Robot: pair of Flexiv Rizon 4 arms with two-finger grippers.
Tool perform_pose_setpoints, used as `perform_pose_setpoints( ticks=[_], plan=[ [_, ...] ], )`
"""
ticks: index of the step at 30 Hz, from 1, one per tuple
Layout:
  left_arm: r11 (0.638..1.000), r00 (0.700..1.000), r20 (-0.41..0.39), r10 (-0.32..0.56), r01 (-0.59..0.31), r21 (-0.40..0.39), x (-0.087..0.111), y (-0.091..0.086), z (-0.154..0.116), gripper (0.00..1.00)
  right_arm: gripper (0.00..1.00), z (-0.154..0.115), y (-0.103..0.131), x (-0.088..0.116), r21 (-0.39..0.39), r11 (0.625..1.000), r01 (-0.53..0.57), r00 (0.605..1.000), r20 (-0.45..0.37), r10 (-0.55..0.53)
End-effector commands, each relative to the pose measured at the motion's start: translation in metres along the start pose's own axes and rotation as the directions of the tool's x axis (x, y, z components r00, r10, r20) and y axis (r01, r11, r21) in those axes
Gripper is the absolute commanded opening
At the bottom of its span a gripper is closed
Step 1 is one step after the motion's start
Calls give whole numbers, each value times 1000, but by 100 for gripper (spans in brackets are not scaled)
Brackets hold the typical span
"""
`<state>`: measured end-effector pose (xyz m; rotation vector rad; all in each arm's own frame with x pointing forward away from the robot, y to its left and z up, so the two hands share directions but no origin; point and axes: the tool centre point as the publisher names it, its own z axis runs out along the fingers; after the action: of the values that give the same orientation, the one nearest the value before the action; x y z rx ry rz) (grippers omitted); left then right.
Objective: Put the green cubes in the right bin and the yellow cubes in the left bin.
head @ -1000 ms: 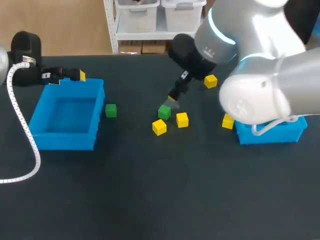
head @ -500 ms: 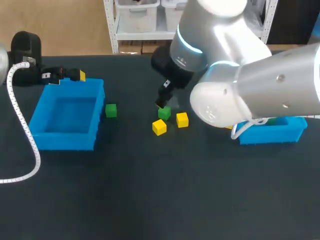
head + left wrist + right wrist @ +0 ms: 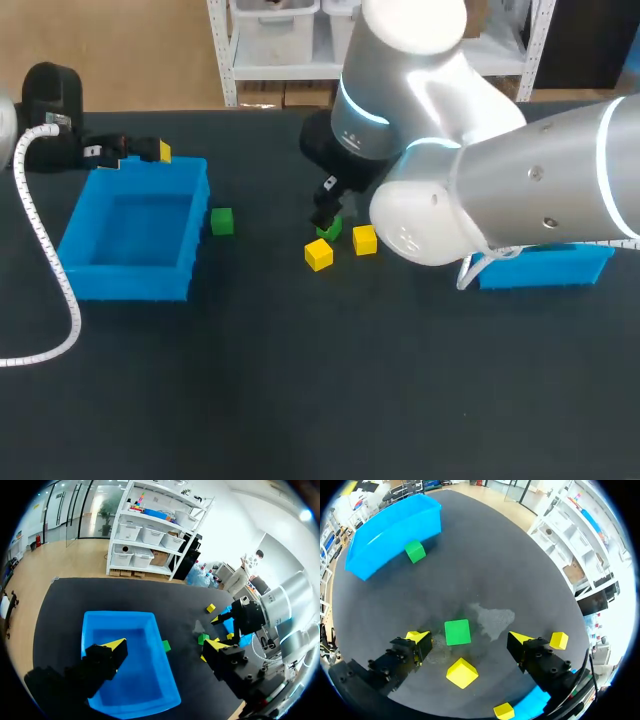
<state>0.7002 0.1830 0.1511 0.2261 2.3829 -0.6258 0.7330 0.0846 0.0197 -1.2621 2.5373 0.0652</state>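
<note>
Dark table (image 3: 300, 400) holds a green cube (image 3: 457, 632) between the right gripper's (image 3: 470, 637) wide-spread fingers, a yellow cube (image 3: 462, 673) just beside it, the left gripper (image 3: 167, 645), also wide, well apart.

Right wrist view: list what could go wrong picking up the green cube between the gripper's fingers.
1. The green cube lies off-centre in the open right gripper, nearer one finger, so closing may shove or twist it instead of clamping it squarely.
2. A yellow cube lies close beside it, near the gripper; closing could knock it away or catch it too.
</note>
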Motion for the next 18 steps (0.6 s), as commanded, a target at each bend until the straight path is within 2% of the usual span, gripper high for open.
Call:
perform_pose_setpoints(
  ticks=[1,18],
  plan=[
    [1000,1000,4,2,-2,7,1,1,0,100,100,5,-1,-2,3,1000,-2,1000,-9,2],
    [1000,1000,4,2,-2,7,1,1,0,100,100,21,5,-4,2,1000,16,999,-50,-15]
  ],
)
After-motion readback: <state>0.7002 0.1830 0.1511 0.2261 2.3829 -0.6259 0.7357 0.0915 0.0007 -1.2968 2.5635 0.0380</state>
